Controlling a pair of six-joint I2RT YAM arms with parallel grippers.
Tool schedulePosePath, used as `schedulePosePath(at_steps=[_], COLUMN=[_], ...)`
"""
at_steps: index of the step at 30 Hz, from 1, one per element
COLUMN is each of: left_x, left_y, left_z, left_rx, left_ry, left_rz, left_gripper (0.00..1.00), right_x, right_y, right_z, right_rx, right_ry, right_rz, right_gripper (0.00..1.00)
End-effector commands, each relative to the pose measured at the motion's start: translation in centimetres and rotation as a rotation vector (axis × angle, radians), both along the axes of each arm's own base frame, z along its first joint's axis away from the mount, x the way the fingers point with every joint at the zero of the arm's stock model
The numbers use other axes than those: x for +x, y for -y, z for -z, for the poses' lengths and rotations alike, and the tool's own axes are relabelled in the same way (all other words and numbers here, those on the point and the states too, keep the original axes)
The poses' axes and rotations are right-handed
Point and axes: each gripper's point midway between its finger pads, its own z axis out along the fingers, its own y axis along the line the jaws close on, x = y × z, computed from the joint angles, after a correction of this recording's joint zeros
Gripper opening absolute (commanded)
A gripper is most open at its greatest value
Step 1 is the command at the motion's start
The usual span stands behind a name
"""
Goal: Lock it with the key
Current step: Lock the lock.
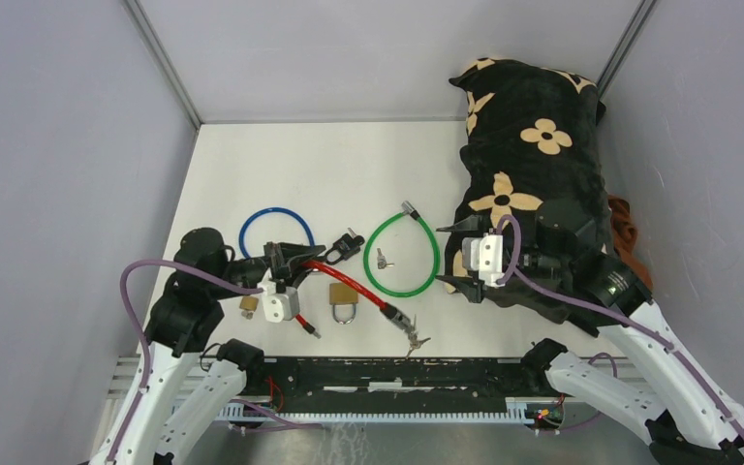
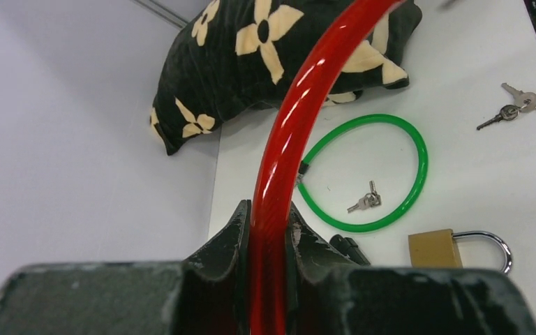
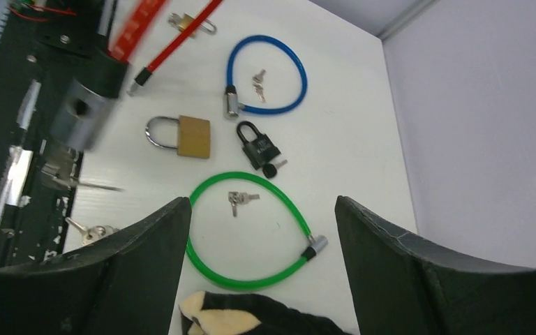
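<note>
My left gripper [image 1: 302, 260] is shut on the red cable lock [image 1: 349, 283]; in the left wrist view the red cable [image 2: 279, 160] rises from between the pinched jaws [image 2: 269, 223]. The cable's lock head [image 1: 399, 318] hangs in the air near the front edge, with a bunch of keys [image 1: 415, 341] beside it. In the right wrist view that head [image 3: 87, 115] is blurred. My right gripper [image 1: 446, 255] hovers open and empty at the cushion's edge, above the green cable lock [image 3: 251, 230].
A green cable lock [image 1: 402, 257] encircles small keys [image 1: 383, 259]. Also on the table are a blue cable lock [image 1: 276, 232], a black padlock [image 1: 347, 244] and a brass padlock [image 1: 343, 298]. A black flowered cushion [image 1: 533, 165] fills the back right.
</note>
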Motion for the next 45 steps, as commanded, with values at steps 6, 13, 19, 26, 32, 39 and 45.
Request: schedulePosePath(at_steps=[6,13,19,26,32,39,45], left_x=[-2.7,-3.5,-4.9,-5.5,-6.1,-6.5,-6.1], left_y=[1.1,1.3,1.8,2.0,2.0,2.1,2.0], left_z=[-4.2,-4.7,-6.0,-6.9,-6.9,-6.9,-6.7], left_rx=[-0.135,-0.136,-0.185,-0.212,-0.217,-0.233,-0.250], left_ry=[0.090,0.117,0.108,0.099,0.090,0.057,0.003], left_rz=[0.134,0.182,0.261,0.292,0.318,0.335,0.287], left_gripper=[0.02,0.02,0.02,0.02,0.02,0.02,0.02], right_x=[7.1,5.5,3.1,2.8,4.0,5.7,5.7], right_y=[3.1,-5.9,-13.7,-22.0,-26.2,-29.3,-28.7], right_z=[1.2,-0.6,-0.8,1.1,1.8,3.4,3.5], right_rx=[-0.039,0.278,0.422,0.468,0.542,0.549,0.494], right_ry=[0.047,-0.122,-0.174,-0.304,-0.411,-0.461,-0.405], right_rz=[0.422,0.034,-0.149,-0.211,-0.225,-0.198,-0.196], right_gripper=[0.84,0.78,0.79,0.80,0.80,0.79,0.81])
